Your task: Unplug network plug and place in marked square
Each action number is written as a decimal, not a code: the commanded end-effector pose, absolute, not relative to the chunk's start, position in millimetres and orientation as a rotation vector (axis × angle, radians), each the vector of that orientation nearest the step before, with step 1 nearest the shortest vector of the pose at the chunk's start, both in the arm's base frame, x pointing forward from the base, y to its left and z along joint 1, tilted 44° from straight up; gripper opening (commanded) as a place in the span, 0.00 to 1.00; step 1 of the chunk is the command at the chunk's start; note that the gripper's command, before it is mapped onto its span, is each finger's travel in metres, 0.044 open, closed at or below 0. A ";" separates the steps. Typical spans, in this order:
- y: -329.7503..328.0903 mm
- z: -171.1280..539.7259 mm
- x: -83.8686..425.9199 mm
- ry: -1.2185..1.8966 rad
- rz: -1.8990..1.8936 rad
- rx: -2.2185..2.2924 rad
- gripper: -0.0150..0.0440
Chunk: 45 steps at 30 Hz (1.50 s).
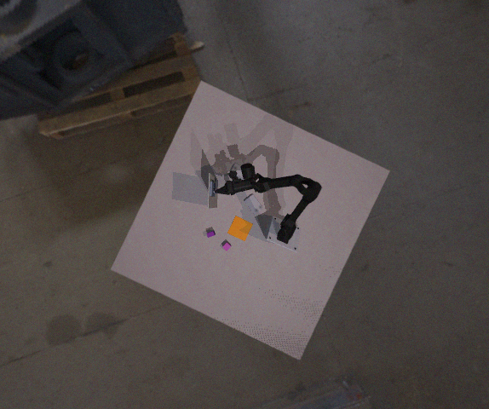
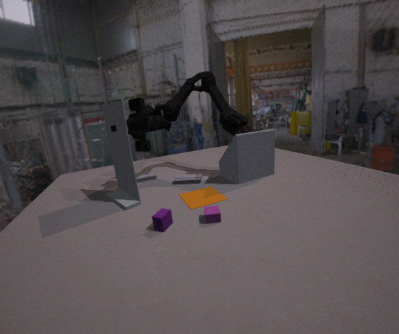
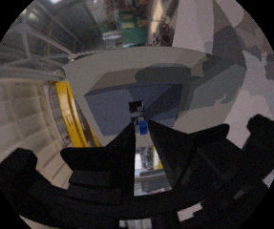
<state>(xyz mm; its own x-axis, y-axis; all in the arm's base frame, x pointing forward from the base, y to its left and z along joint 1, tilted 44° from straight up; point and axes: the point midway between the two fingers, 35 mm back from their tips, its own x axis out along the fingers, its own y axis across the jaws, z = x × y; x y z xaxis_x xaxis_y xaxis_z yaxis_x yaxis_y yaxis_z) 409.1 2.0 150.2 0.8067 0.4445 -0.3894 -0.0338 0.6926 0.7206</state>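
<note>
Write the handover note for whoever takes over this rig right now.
Tool: fingers partly closed around the blue plug; a firm grip cannot be confirmed from the views.
Plug: in its socket on the upright panel, not pulled out.
Arm: stretched from its base to the panel face.
Orange marked square: on the table, nothing on it. Two purple cubes sit just in front of it.
Done: approach to the plug.
Left: press the tab, pull straight out, set the plug in the square, release, retreat touching nothing.
</note>
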 end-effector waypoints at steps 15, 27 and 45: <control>1.5 150.7 409.4 0.580 0.281 0.769 0.25; -0.4 152.2 402.5 0.581 0.281 0.769 0.25; -3.8 154.9 391.6 0.581 0.281 0.768 0.25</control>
